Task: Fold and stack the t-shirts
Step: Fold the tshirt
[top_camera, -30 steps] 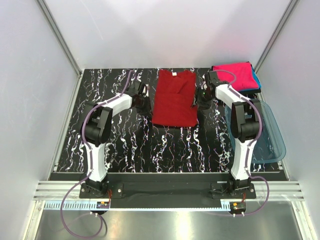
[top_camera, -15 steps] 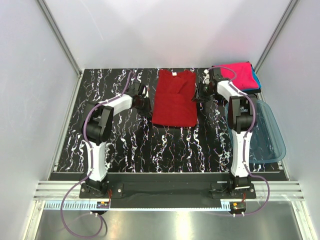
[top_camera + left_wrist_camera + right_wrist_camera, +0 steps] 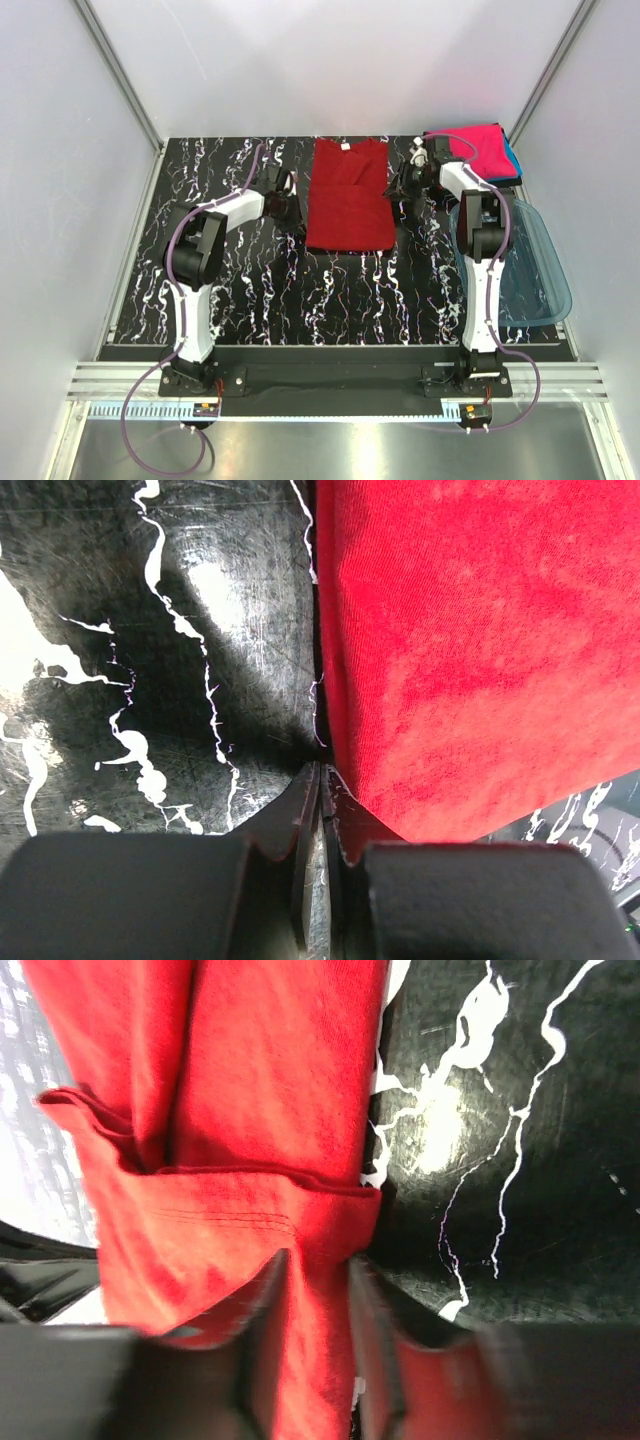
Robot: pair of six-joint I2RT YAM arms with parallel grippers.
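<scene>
While the dark red t-shirt [image 3: 347, 195] was spread flat at the far middle of the tabletop [image 3: 300, 290], long axis running near to far, it was flanked evenly. The left jaws were drawn almost together at its left edge, with no pinch confirmed. The right jaws were parted over its right-hand edge.

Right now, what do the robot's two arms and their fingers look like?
The left arm and right arm match: white tubular links joined by bulky black joints, on black bases. A purple cable loops out from each base and runs up along the arm. The fingers are black, blocky at the root and tapering to thin tips.
</scene>
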